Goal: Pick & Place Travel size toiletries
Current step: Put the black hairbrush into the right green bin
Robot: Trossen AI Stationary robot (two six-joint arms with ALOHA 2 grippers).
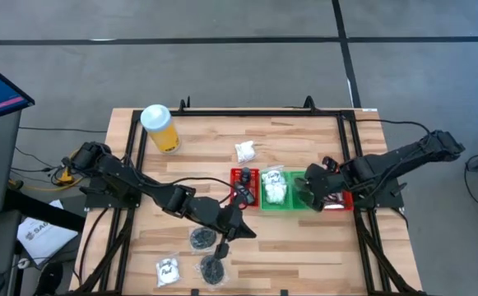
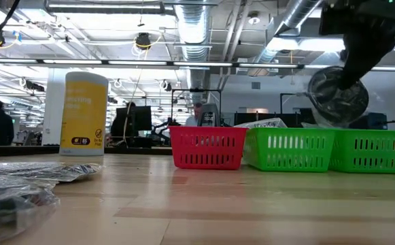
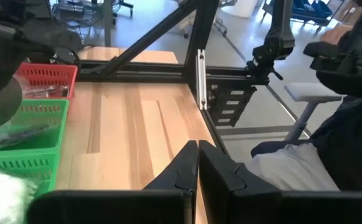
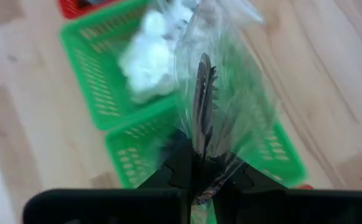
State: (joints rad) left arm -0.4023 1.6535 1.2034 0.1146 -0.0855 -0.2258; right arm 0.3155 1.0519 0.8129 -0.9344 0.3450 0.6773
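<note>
My right gripper [image 4: 199,163] is shut on a clear bag of black round pieces [image 4: 213,93]. It holds the bag over the second green tray [image 1: 314,202], right of the green tray [image 1: 274,190] that holds white sachets. In the low view the bag [image 2: 336,95] hangs above that tray's rim. My left gripper [image 3: 197,149] is shut and empty, level over the table's near middle [image 1: 240,229]. Two more bags of black pieces [image 1: 200,238] [image 1: 213,269] and a white sachet [image 1: 167,270] lie flat near the front edge. Another sachet [image 1: 244,151] lies farther back. My right gripper pinches the clear bag by one edge [image 4: 200,149] between its two fingers, coming at it slanting down from the table's right side. The bag stands edge-on past the fingertips, its black contents [image 4: 203,93] inside, lifted clear above the green tray.
A red tray [image 1: 244,187] stands left of the green trays and another red tray [image 1: 339,202] at the right end of the row. A yellow cylinder with a white lid [image 1: 160,127] stands at the far left. Bare wood lies along the near right.
</note>
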